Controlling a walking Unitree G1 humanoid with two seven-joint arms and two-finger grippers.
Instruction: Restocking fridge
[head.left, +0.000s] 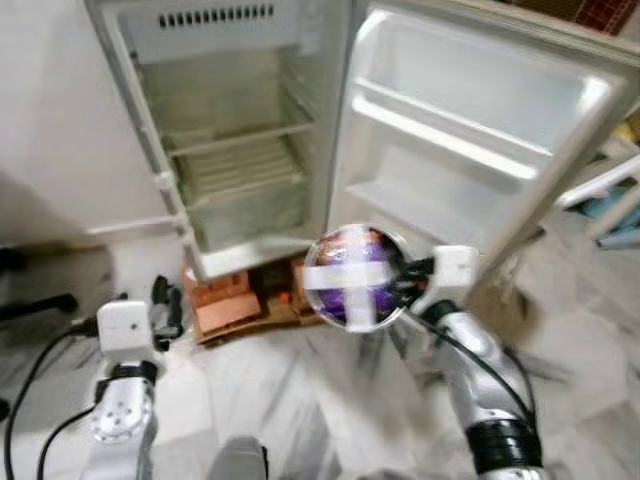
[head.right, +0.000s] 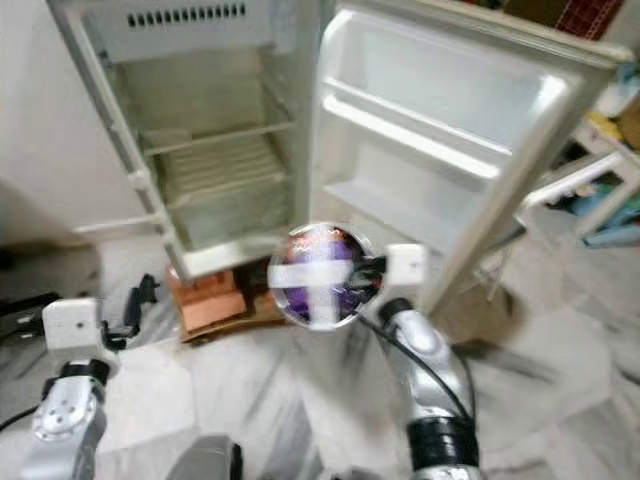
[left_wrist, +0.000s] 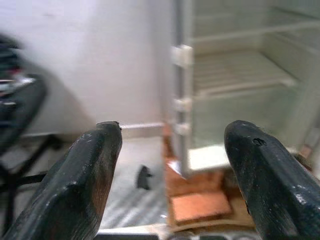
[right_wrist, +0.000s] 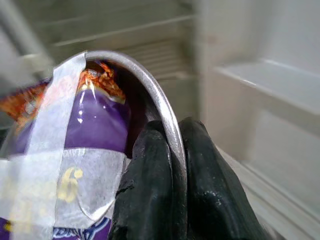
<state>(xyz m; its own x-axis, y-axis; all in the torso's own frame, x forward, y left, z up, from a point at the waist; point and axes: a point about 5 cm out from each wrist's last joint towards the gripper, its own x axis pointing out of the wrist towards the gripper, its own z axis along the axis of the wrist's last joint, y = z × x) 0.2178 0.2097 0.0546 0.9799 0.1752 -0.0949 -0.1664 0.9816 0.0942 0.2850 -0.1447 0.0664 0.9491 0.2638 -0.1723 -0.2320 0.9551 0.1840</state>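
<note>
The fridge (head.left: 240, 150) stands with its door (head.left: 470, 130) swung wide, wire shelves (head.left: 235, 165) bare, raised on reddish bricks (head.left: 225, 300) over a marble floor (head.left: 300, 400). From the head views, the right gripper (head.left: 405, 275) holds a round metal bowl (head.left: 357, 277) out in front of the door's lower edge, below the shelves. The bowl is tilted toward the camera and crossed with strips of pale tape (head.left: 345, 275). The right wrist view shows what the head views blur: both black fingers (right_wrist: 155, 195) pinch the bowl's thin rim between them, and inside, under tape, sits a purple packet (right_wrist: 95, 120) with orange printing at its top. The left gripper (head.left: 168, 305) hangs low at the robot's left side; the left wrist view shows its fingers (left_wrist: 85, 175) spread wide with nothing between them, pointing at the fridge's left side and the bricks.
</note>
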